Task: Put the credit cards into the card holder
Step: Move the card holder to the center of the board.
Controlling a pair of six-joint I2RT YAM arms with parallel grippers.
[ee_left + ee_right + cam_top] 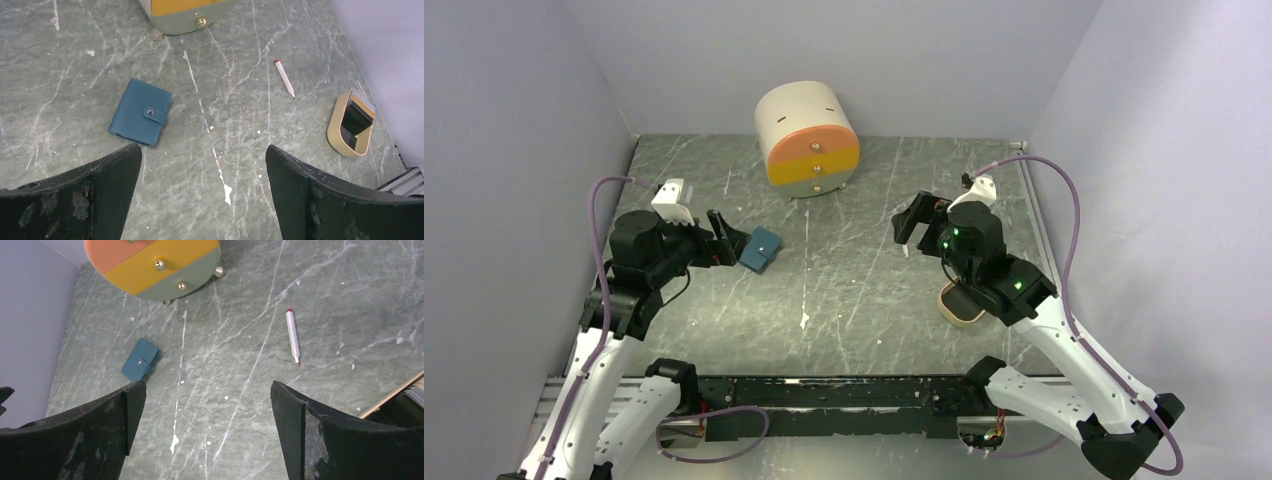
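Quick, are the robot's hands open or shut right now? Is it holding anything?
Left end effector: open, holding nothing.
Right end effector: open, holding nothing.

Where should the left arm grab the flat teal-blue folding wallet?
Top-down, pinching across its two long edges, off-centre to clear the snap tab. The teal-blue folding wallet lies flat and shut on the grey marbled table, so only its thin edges can be pinched. The open left gripper is closest, I'd judge.
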